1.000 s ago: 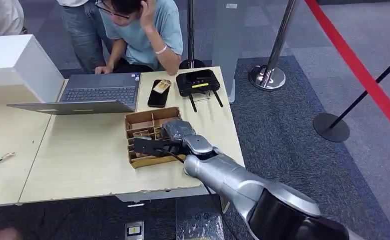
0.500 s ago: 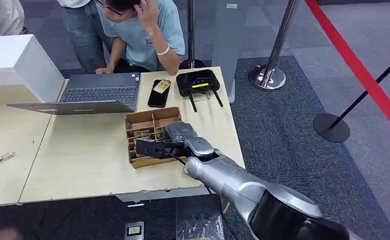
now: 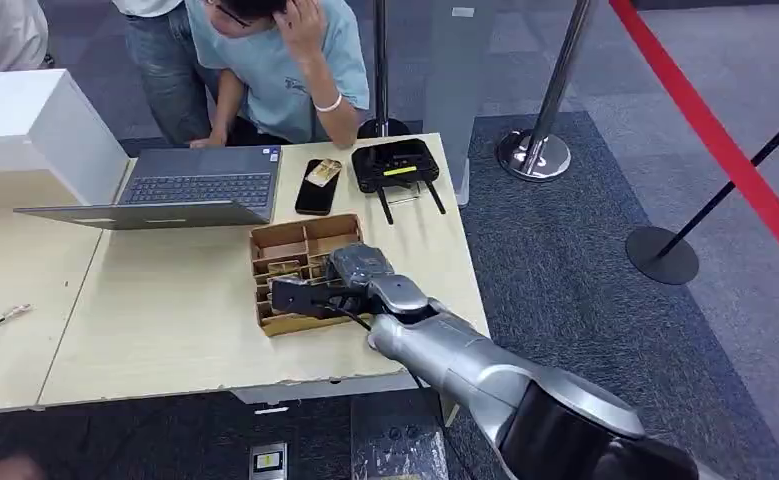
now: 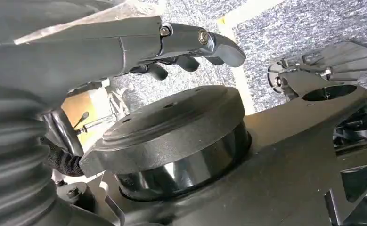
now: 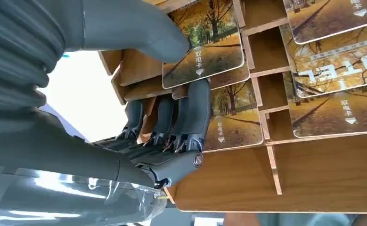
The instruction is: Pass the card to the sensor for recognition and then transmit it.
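Item: my right hand (image 3: 350, 278), reached into the wooden card tray (image 3: 302, 322) — thumb on top of one card (image 5: 205, 44), fingers (image 5: 191, 117) curled beneath it, so I count it pinched. To lift well, I would draw it straight out of its slot without snagging the dividers. Left hand (image 4: 172, 42): hanging, fingers open, holding nothing. Surface — pale table (image 3: 165, 320); laptop (image 3: 200, 188), phone (image 3: 317, 186), black reader (image 3: 395, 165) beyond. Room: grey carpet, stanchions, people standing at the table's far side.
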Motion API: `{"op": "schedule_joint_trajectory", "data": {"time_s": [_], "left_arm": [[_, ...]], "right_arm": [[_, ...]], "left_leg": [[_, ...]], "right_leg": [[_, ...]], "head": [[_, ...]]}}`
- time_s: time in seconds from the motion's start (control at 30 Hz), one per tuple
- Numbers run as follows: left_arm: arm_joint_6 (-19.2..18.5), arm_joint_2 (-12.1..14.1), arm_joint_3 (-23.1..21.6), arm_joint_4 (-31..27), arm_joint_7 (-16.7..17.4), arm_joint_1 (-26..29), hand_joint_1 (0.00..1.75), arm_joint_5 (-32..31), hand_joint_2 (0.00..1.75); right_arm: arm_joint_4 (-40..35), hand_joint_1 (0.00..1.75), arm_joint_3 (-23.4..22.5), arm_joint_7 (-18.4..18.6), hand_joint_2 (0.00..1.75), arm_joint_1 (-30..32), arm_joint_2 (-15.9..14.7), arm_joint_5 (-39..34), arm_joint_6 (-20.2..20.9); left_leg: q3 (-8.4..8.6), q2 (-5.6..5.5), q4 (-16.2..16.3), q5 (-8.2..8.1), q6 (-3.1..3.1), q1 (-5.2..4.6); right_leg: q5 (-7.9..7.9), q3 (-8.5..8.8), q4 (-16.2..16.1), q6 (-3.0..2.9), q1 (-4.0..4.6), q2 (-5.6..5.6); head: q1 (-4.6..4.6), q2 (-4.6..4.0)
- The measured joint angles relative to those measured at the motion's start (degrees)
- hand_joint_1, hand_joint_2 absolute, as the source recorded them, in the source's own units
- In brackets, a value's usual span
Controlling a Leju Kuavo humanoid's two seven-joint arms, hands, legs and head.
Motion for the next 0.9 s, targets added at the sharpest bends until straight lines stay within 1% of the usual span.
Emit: {"op": "schedule_joint_trajectory", "data": {"time_s": [0.03,0.07,0.1,0.13,0.2,0.27,0.9], "left_arm": [[0.13,0.00,0.00,0.00,0.00,0.00,0.00,0.04,1.75],[0.15,0.00,0.00,0.00,-0.07,0.00,0.00,0.09,1.75],[0.15,0.00,0.00,0.02,-0.09,0.00,0.00,0.09,1.75],[0.17,0.00,0.00,0.00,-0.11,-0.01,0.00,0.09,1.75],[0.24,0.00,0.00,0.00,-0.13,0.00,0.00,0.11,1.75],[0.28,0.00,0.00,0.00,-0.15,0.00,0.00,0.11,1.75],[0.66,0.00,0.00,0.00,-0.20,0.00,0.00,0.31,1.75]], "right_arm": [[-0.15,1.05,0.00,-0.02,1.75,0.06,0.00,0.09,0.00],[-0.33,1.24,0.00,-0.04,1.75,0.12,-0.02,0.13,0.00],[-0.35,1.47,0.00,-0.07,1.75,0.14,0.00,0.20,0.00],[-0.48,1.47,0.00,-0.07,1.75,0.17,0.00,0.24,0.00],[-0.59,1.66,0.00,-0.09,1.75,0.21,0.00,0.24,0.00],[-0.79,1.75,0.00,-0.09,1.75,0.27,-0.02,0.24,-0.04],[-1.14,1.75,-0.11,-0.74,1.75,0.43,0.00,-0.66,-1.27]], "left_leg": [[0.00,0.00,0.00,0.00,0.00,0.00],[0.00,0.00,0.00,0.00,0.00,0.00],[0.00,0.00,0.00,0.00,0.00,0.00],[0.00,0.00,0.00,0.00,0.00,0.00],[0.00,0.00,0.00,0.00,0.00,0.00],[0.00,0.00,0.00,0.00,0.00,0.00],[0.02,0.00,0.00,0.00,0.00,0.00]], "right_leg": [[0.00,0.00,0.00,0.00,0.00,0.00],[0.00,0.00,0.00,0.00,0.00,0.00],[0.00,0.00,0.00,0.00,0.00,0.00],[0.00,0.00,0.00,0.00,0.00,0.00],[0.00,0.00,0.00,0.00,0.00,0.00],[0.00,0.00,0.00,0.00,0.00,0.00],[0.01,0.02,0.00,-0.01,0.00,0.00]], "head": [[0.00,0.00],[0.00,0.00],[-0.02,0.00],[0.00,0.00],[0.00,0.00],[0.00,0.00],[0.00,0.00]]}}
